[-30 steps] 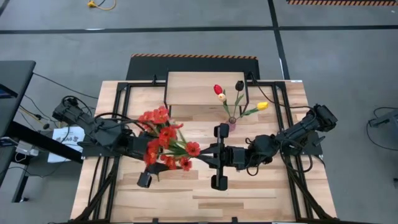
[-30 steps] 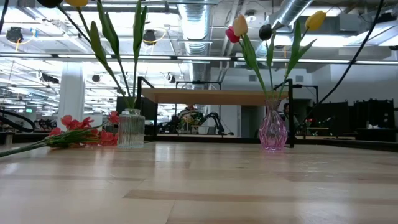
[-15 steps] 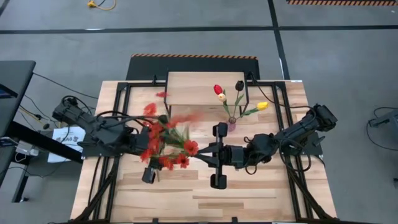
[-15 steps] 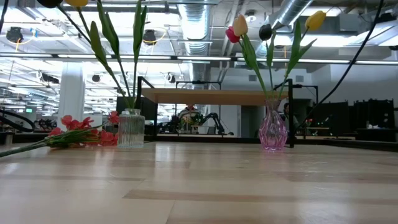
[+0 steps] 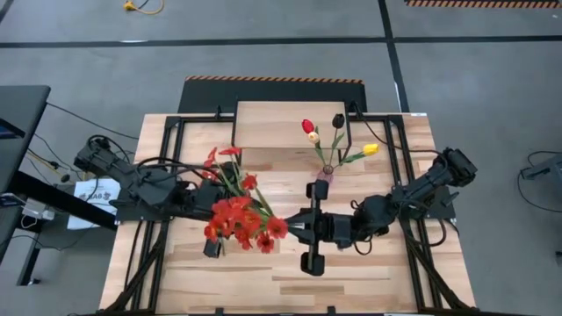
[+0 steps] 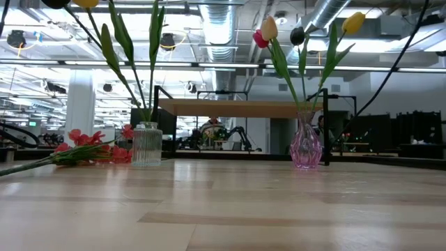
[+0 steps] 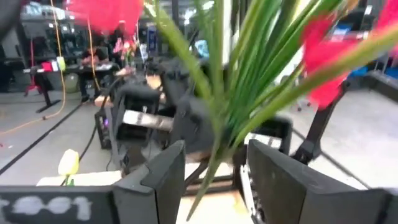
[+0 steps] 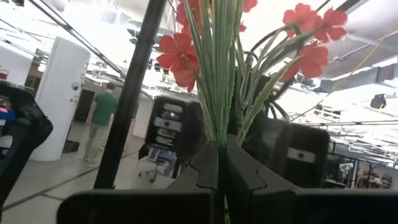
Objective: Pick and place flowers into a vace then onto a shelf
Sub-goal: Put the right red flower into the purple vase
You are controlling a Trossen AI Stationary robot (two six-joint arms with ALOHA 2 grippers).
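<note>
Your right jaws (image 5: 294,230) are clenched on the green stems of the red-orange spray (image 5: 241,219), whose blooms blur and crop out of the left wrist view. Your left jaws (image 7: 214,171) stand released, the stems passing between them. Beyond, over the wooden bench (image 5: 369,281), the pink vase (image 6: 305,148) of tulips (image 5: 309,128) sits before the shelf (image 5: 290,121). Since a second ago the bunch has swung nearer your right jaws, and they have dropped back slightly.
</note>
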